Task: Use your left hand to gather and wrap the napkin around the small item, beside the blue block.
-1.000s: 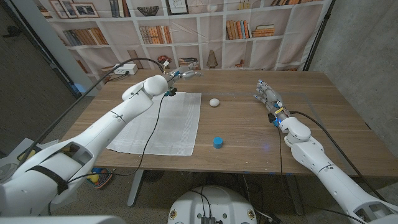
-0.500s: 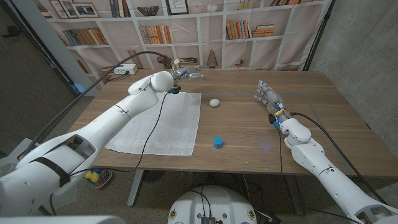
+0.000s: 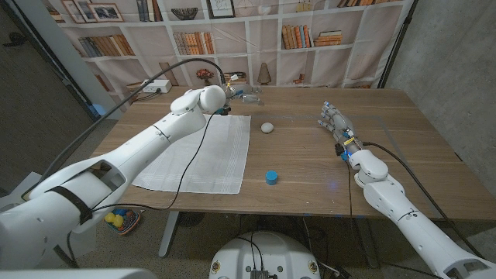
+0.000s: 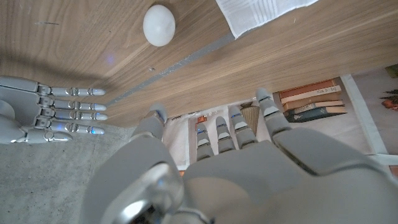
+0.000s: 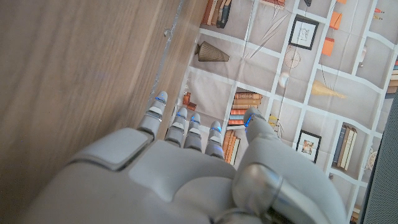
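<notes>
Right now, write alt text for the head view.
A white napkin lies flat on a wooden table, with the left hand open beyond its far corner. A small white item and blue block sit right of it.

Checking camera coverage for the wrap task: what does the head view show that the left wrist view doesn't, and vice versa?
Head view alone: the blue block near the table's front edge, the whole spread napkin, and both arms. Left wrist view alone: the palm of the left hand close up, fingers apart and holding nothing. Both: the small white item, the napkin's corner, the right hand and the wooden table.
</notes>
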`<move>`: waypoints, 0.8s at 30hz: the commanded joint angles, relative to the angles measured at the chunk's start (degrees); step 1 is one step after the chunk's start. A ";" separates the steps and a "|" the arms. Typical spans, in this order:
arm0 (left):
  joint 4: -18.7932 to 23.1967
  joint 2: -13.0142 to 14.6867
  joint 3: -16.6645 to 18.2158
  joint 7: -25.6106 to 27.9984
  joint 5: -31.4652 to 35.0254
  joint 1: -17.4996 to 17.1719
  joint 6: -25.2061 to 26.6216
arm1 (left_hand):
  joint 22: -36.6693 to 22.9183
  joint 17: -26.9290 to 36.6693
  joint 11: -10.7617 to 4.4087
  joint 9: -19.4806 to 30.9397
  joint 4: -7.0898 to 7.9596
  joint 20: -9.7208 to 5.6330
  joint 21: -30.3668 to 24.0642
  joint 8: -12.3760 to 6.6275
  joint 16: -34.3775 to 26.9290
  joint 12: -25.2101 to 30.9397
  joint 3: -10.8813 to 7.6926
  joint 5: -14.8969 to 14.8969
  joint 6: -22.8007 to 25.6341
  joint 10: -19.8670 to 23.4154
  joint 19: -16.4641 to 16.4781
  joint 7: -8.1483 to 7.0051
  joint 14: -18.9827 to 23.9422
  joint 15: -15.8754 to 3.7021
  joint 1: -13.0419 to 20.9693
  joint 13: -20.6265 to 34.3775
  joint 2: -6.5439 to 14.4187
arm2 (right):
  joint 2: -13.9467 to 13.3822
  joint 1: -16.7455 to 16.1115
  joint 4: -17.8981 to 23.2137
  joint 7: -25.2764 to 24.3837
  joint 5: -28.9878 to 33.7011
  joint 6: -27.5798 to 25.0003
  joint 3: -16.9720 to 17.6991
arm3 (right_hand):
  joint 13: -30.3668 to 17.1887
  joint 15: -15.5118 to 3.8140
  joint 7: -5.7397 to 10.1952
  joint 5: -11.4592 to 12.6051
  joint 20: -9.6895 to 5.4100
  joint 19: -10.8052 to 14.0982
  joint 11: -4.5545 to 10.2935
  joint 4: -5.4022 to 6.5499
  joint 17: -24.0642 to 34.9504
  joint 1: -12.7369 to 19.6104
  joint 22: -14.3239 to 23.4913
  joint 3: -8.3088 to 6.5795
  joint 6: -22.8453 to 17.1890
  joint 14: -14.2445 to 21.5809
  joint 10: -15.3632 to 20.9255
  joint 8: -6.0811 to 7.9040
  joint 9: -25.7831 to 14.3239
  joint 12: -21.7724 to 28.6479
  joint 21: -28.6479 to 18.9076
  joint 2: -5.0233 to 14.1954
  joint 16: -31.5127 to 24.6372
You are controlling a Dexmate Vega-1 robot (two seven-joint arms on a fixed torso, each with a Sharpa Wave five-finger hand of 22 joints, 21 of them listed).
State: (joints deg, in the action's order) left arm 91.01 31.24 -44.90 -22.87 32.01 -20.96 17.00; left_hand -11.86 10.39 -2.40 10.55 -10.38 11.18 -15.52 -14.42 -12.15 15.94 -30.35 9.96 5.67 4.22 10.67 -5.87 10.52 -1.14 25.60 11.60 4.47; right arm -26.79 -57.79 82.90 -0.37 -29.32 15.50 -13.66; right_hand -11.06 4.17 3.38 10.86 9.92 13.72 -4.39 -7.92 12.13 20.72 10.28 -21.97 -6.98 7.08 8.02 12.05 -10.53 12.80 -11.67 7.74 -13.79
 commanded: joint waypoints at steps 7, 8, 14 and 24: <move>-2.68 -3.16 -6.31 -8.17 11.70 4.79 1.31 | -0.13 0.24 -1.61 0.10 -0.04 -1.44 -1.14 0.88 -0.89 0.41 0.26 0.30 2.23 3.81 2.36 -1.50 4.58 -2.46 6.38 0.22 -3.11 | -0.24 -1.58 1.19 -1.07 -0.42 -0.07 0.55 | -0.29 0.18 -0.47 0.15 -0.09 0.46 -0.28 0.50 0.42 0.16 0.14 0.04 -1.26 0.79 1.01 0.09 -0.15 -0.15 -0.24 0.31 -0.45; -2.88 -3.37 -6.60 -8.71 12.12 5.05 1.20 | -0.13 0.25 -1.68 0.10 -0.05 -1.91 -1.17 0.80 -0.90 0.39 0.42 0.34 2.72 3.98 2.47 -1.76 4.83 -2.65 6.75 0.23 -3.51 | -0.25 -1.61 1.22 -1.10 -0.43 -0.13 0.54 | -0.30 0.28 -0.50 0.15 -0.11 0.46 -0.29 0.52 0.44 0.15 0.14 0.04 -1.41 0.96 1.01 0.12 -0.15 -0.17 -0.24 0.33 -0.52; -4.38 -4.78 -7.83 -11.73 13.65 6.41 0.57 | -0.16 0.30 -2.15 0.11 0.00 -2.95 -1.62 0.48 -1.17 0.55 1.03 0.68 5.00 5.61 3.63 -1.83 6.54 -3.53 9.15 0.28 -4.95 | -0.29 -1.83 1.26 -1.12 -0.50 -0.07 0.59 | -0.32 0.37 -0.60 0.16 -0.22 0.50 -0.39 0.59 0.53 0.09 0.15 0.04 -1.98 1.11 1.37 0.21 -0.16 -0.12 -0.25 0.44 -0.61; -7.68 -7.00 -9.95 -15.67 15.43 8.50 -0.20 | -0.27 0.59 -2.51 0.13 0.82 -3.74 -1.92 0.91 -1.70 0.80 2.41 0.86 6.23 7.70 4.25 -1.49 8.47 -4.28 10.30 0.38 -5.70 | -0.35 -2.23 1.57 -1.48 -0.48 -0.07 0.71 | -0.34 0.45 -0.81 0.17 -0.17 0.66 -0.55 0.69 0.66 -0.03 0.16 0.08 -2.55 1.67 1.78 0.25 -0.17 -0.09 -0.31 0.53 -0.87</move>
State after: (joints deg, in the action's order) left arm 86.24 26.42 -52.46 -34.30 44.70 -14.69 17.50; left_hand -11.87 10.82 -4.73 10.55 -9.70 8.06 -17.02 -13.87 -13.34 16.33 -28.27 10.46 11.78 11.00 14.52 -7.06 17.88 -2.36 34.98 11.88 -1.40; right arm -27.05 -59.57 84.18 -1.48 -29.76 15.45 -13.08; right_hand -11.27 4.55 2.76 10.86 9.72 13.92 -4.94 -7.68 12.67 20.56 10.27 -21.73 -9.03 8.05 9.18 12.05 -10.53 12.80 -11.67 7.90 -14.21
